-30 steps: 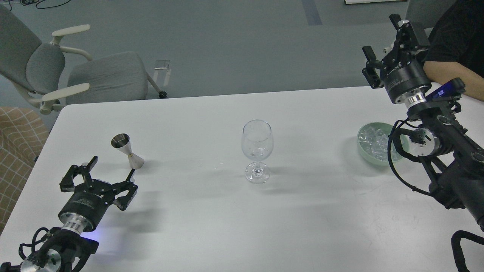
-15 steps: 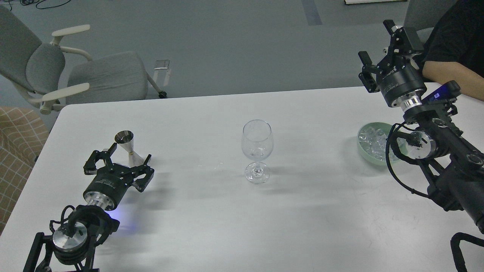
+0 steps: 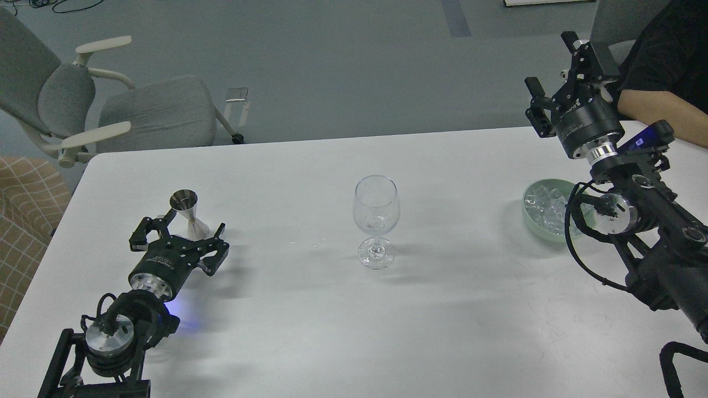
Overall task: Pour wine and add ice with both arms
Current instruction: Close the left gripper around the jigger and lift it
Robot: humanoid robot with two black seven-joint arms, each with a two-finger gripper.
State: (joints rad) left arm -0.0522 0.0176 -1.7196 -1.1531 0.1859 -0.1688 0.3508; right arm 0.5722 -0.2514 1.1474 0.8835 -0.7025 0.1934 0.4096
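A steel jigger [image 3: 188, 214] stands upright on the white table [image 3: 343, 320] at the left; any wine in it does not show. My left gripper [image 3: 192, 225] is open, its fingers on either side of the jigger's lower cone. A clear stemmed wine glass [image 3: 376, 220] stands at the table's middle. A pale green bowl [image 3: 532, 218] holding several clear ice chunks [image 3: 545, 205] sits at the right, partly hidden by my right arm. My right gripper [image 3: 548, 62] is open and empty, raised above and behind the bowl.
A person's forearm [image 3: 661, 110] rests on the table's far right corner. A grey office chair [image 3: 105, 105] stands beyond the far left edge. A checked cushion [image 3: 25, 215] is at the left edge.
My left gripper has moved forward and right over the table until its open fingers straddle the jigger. My right gripper barely moved; the glass and bowl stayed put.
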